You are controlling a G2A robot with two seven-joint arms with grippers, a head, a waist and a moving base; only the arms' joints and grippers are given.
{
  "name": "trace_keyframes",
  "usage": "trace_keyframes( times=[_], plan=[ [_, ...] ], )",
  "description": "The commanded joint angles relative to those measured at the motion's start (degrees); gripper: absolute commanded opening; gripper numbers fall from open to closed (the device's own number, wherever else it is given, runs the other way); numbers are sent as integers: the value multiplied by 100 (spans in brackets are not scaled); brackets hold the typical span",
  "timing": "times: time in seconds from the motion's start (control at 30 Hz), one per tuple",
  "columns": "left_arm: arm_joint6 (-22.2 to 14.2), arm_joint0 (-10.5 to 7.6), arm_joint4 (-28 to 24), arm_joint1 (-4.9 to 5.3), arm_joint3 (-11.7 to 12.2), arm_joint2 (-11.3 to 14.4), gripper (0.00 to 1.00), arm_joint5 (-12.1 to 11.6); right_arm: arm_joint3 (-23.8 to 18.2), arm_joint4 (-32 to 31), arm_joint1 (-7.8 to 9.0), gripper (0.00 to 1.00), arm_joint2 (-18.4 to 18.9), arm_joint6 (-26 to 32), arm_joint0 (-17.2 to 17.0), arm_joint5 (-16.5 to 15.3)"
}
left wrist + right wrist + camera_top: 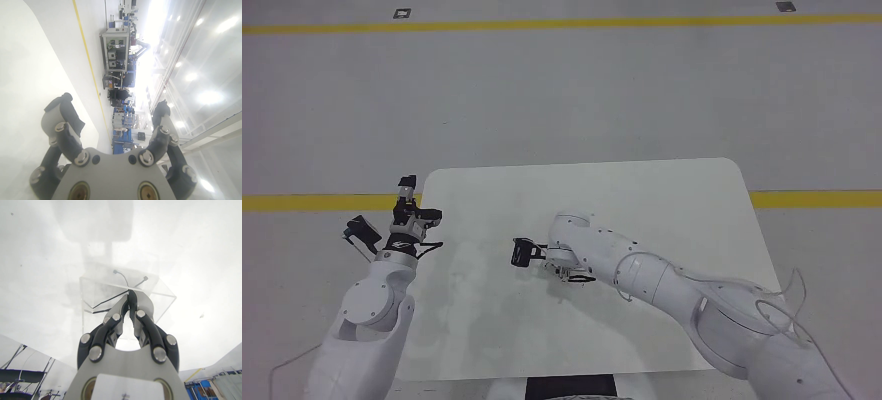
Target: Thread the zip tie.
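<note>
The zip tie (114,272) is thin and black, with a small square head. It lies in a clear box (166,302) near the middle of the white counter (672,210). The right gripper (130,294) is pressed together on its strap and pinches it at the rim of the box. A second small head shows just beside it; I cannot tell if this is another tie or a reflection. The left gripper (113,106) is spread, at the 9 o'clock edge of the counter, well apart from the box. The counter is smooth, with rounded corners. The grey floor (542,100) carries a yellow line (542,22) toward 12 o'clock. Beyond the left gripper stand a metal-framed cabinet (115,51) and bright ceiling lights (209,96).
</note>
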Motion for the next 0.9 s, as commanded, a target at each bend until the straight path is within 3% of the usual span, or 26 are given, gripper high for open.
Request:
trace_keyframes(
  times=[0.0,0.2,0.4,0.63,0.87],
  plan=[
    [0,0,0,0,0,0,100,0,35,21,-18,0,-13,-3,21,0],
    [0,0,0,0,0,0,100,0,-27,124,-35,0,12,111,98,0],
    [0,0,0,0,0,0,100,0,-358,193,66,0,171,360,148,0],
    [0,0,0,0,0,0,100,0,-961,228,340,0,520,706,58,19],
    [0,0,0,0,0,0,100,0,-1791,225,768,0,1169,814,-249,174]
  ],
)
